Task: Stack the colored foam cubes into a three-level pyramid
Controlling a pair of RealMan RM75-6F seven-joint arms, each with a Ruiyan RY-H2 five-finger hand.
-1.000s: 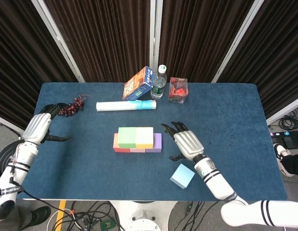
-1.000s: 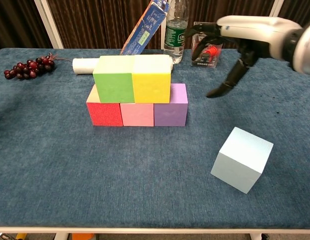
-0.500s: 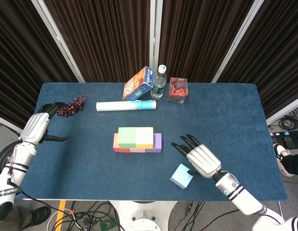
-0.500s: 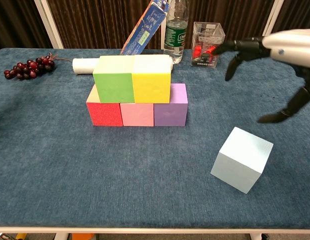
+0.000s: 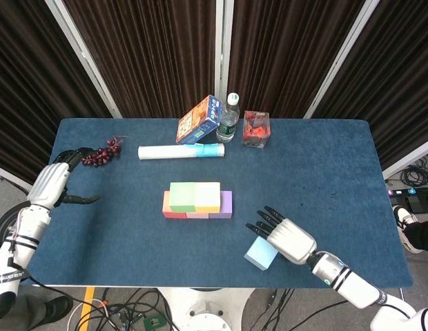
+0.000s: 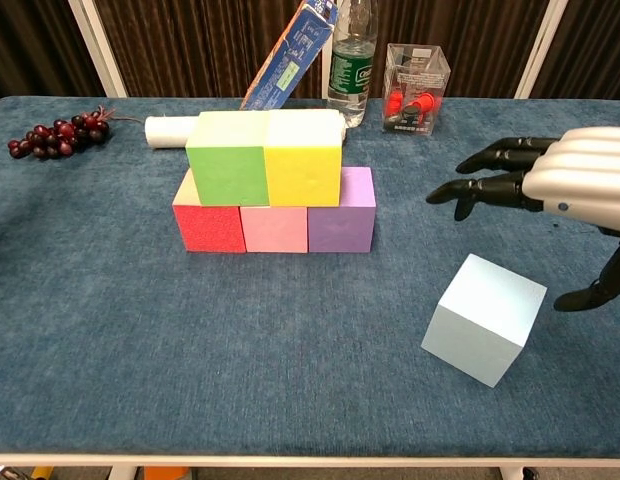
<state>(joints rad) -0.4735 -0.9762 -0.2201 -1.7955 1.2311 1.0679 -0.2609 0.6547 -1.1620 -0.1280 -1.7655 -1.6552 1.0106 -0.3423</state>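
Observation:
A light blue foam cube (image 5: pixel 261 253) (image 6: pixel 484 318) lies alone near the table's front right. My right hand (image 5: pixel 286 236) (image 6: pixel 555 190) hovers over it with fingers spread and nothing in it; its thumb hangs beside the cube's right side. In the middle stands the stack: a red cube (image 6: pixel 208 222), a pink cube (image 6: pixel 275 228) and a purple cube (image 6: pixel 342 212) in a row, with a green cube (image 5: pixel 181 196) (image 6: pixel 228 158) and a yellow cube (image 5: pixel 207 196) (image 6: pixel 303 156) on top. My left hand (image 5: pixel 54 183) hangs in the air at the far left edge, empty, fingers apart.
Along the back stand a tilted blue box (image 5: pixel 199 119), a water bottle (image 5: pixel 228 117), a clear container with red pieces (image 5: pixel 255 129) and a white roll (image 5: pixel 180 152). A bunch of grapes (image 5: pixel 103 153) lies near my left hand.
My right hand has moved away from the stack, toward the front edge, and now hangs over the light blue cube. The left hand has barely shifted.

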